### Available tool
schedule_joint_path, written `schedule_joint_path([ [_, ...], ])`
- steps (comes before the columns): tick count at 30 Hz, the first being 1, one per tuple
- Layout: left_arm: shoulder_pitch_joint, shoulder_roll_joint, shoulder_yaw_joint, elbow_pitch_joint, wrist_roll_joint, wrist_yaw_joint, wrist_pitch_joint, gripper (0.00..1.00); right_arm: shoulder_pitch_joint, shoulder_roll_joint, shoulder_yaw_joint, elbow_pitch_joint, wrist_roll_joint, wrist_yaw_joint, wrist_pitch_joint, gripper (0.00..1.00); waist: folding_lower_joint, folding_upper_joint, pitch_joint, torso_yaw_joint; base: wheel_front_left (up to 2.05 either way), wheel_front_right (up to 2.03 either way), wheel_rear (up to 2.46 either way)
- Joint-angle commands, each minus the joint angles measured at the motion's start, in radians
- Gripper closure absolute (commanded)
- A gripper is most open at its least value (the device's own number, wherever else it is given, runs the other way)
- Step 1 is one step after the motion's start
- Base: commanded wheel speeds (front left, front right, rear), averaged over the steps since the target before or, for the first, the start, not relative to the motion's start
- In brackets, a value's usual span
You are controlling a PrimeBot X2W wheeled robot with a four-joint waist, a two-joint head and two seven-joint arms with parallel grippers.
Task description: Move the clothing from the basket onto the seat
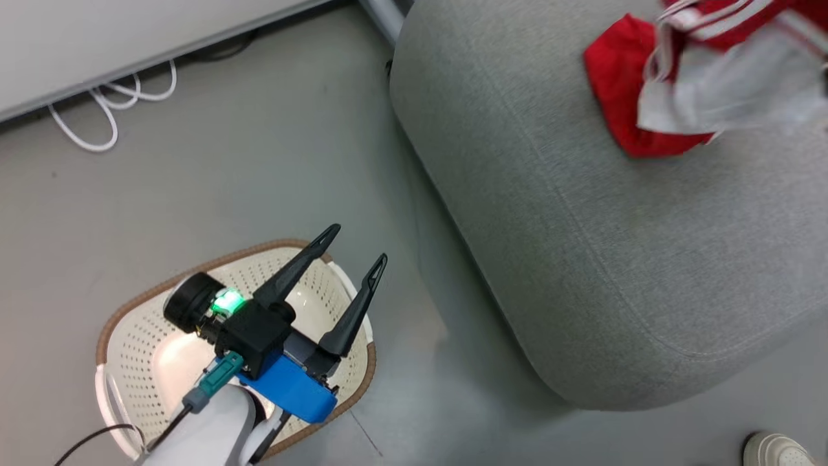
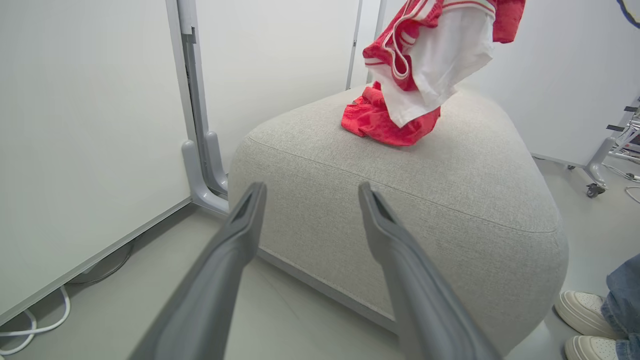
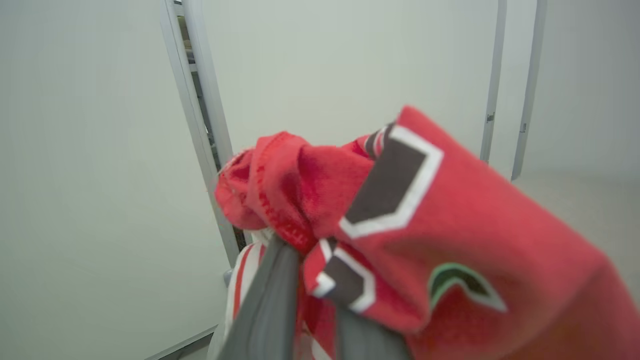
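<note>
The left claw (image 1: 357, 244) hangs over the basket (image 1: 136, 349), its two fingers spread wide apart. The basket stands on the grey floor (image 1: 259, 162), near the seat's (image 1: 582, 259) rounded corner but not touching it.

The clothing (image 1: 618, 84) is at the far right of the seat top, a red bundle with a blurred white part. The left wrist view shows that the bundle (image 2: 420, 55) hangs from above, striped red and white with a white lining, while its lower red end (image 2: 380, 125) rests on the seat's (image 2: 400, 200) top. The right wrist view gives the grip: the right claw (image 3: 315, 270) is clamped on the clothing (image 3: 450, 260), and red fabric with black-and-white lettering is bunched over the fingers (image 3: 265, 305). A striped piece shows beside them.

Around the work, a pale partition (image 1: 97, 45) runs along the floor beyond the basket, with white cables (image 1: 110, 110) looped at its base. The left wrist view shows its grey post and foot (image 2: 200, 165) just beside the seat's back corner, which the head view cuts off at the top. A person's white shoe (image 1: 773, 450) stands near the seat's near side. The left wrist view shows two shoes (image 2: 582, 312) and a jeans leg (image 2: 622, 295), and a wheeled stand (image 2: 595, 187) on the far side of the seat.
</note>
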Motion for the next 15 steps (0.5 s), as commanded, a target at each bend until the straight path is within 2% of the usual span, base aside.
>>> schedule_joint_path([
  [1, -0.034, 0.014, -0.005, -0.014, 0.0, -0.004, -0.002, 0.0, -0.05, -0.029, -0.046, -0.001, 0.01, 0.0, -0.011, 1.0, -0.0002, 0.0, 0.118, 0.076, 0.0, 0.0, 0.0],
  [3, -0.075, 0.022, -0.011, -0.034, 0.006, -0.003, -0.002, 0.0, -0.088, -0.07, -0.118, 0.014, -0.015, 0.0, -0.02, 1.0, -0.0002, 0.0, 0.164, 0.101, 0.0, 0.0, 0.0],
  [6, -0.121, 0.032, -0.026, -0.061, 0.014, -0.003, -0.002, 0.0, -0.124, -0.096, -0.2, 0.057, -0.056, 0.0, -0.038, 1.0, -0.0002, 0.0, 0.22, 0.133, 0.0, 0.0, 0.0],
  [10, -0.171, 0.035, -0.047, -0.087, 0.02, -0.003, -0.002, 0.0, -0.11, -0.093, -0.26, 0.124, -0.112, 0.0, -0.072, 1.0, -0.0002, 0.0, 0.262, 0.164, 0.0, 0.0, 0.0],
  [15, -0.193, 0.04, -0.058, -0.099, 0.024, -0.003, -0.003, 0.0, -0.08, -0.052, -0.281, 0.233, -0.138, 0.0, -0.125, 1.0, -0.0002, 0.0, 0.281, 0.182, 0.0, 0.0, 0.0],
])
